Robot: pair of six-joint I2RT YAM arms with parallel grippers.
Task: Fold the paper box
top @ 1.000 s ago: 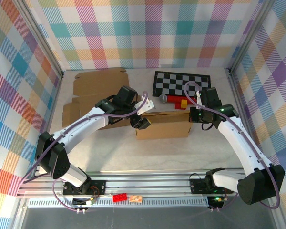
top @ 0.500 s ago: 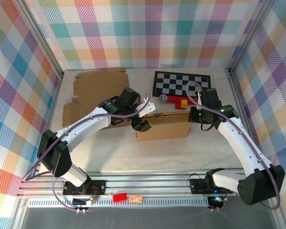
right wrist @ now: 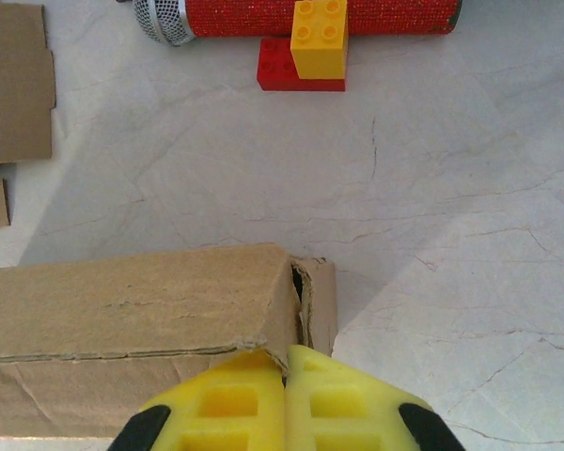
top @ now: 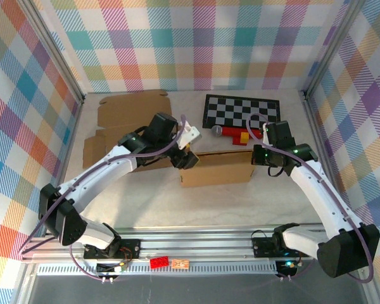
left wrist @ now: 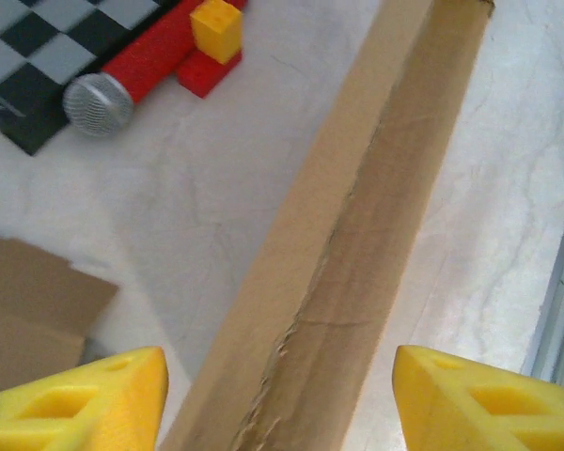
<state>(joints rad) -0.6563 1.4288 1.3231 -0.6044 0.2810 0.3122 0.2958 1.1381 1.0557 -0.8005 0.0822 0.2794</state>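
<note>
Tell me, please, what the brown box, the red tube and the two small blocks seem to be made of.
Brown box: corrugated cardboard, matte; torn, fibrous creases and a layered edge at the corner. Red tube: unclear core, glittery speckled skin, with a silver mesh-like cap. Yellow block and red block: likely moulded plastic, smooth; round studs on the yellow.

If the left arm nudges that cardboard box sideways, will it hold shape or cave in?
Likely caves somewhat: the cardboard box looks hollow and thin-walled, with creased, ragged folds. Probably light, so it may slide on the smooth table rather than tip.
</note>
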